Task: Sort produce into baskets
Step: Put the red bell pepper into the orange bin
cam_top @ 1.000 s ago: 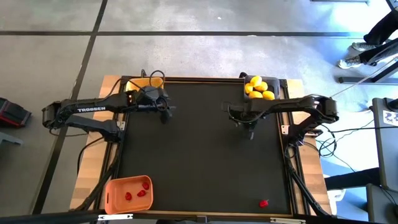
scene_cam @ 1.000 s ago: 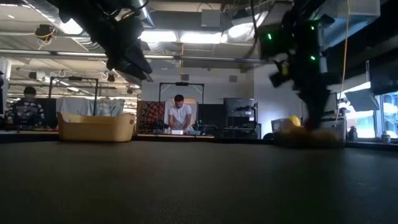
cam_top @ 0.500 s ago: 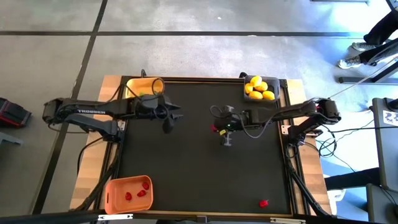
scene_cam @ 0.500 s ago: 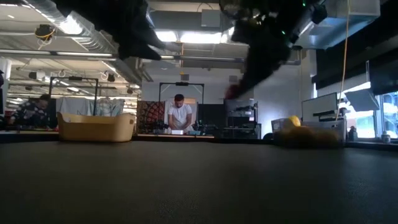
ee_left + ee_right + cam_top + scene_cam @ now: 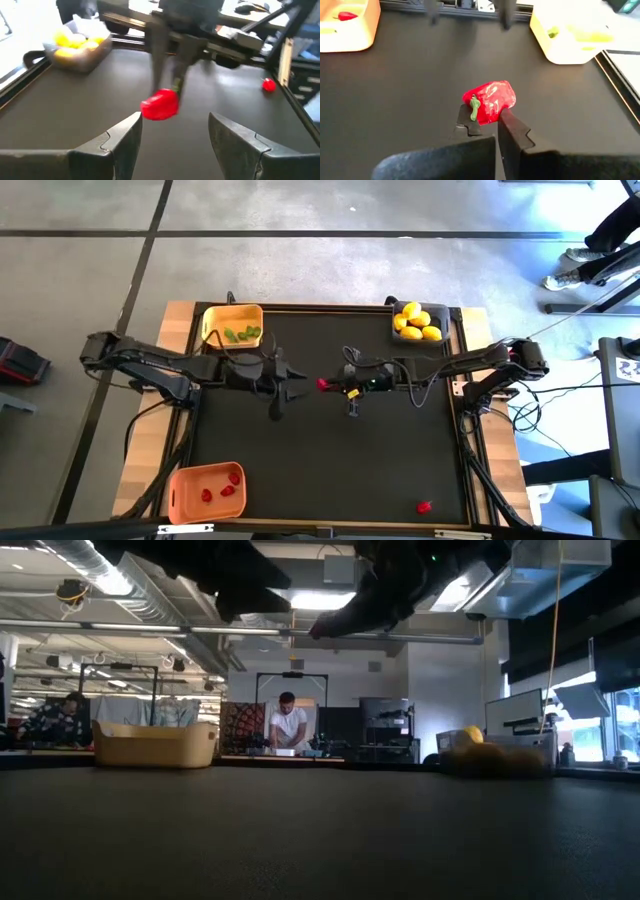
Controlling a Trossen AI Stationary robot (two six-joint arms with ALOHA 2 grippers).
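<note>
1. I have the right gripper out over the middle of the worktop, its jaws pinching a red pepper by the stem end; my right wrist view shows the pepper with its green stem held clear above the dark surface
2. The left gripper faces it from the left, just beside the pepper, jaws spread and holding nothing; in my left wrist view the pepper hangs just ahead of the two open fingers
3. The yellow basket sits at the far left corner with small green pieces inside
4. The dark grey basket sits at the far right with yellow lemons heaped in it
5. The orange basket is at the near left corner and holds red pieces
6. One more red piece lies loose on the worktop near the right front edge, well apart from both arms
7. The two arms meet nose to nose across the centre, so each blocks the other's straight path; the left arm lies between the pepper and the yellow basket side
8. From the low view I see people at benches in the room beyond the worktop
</note>
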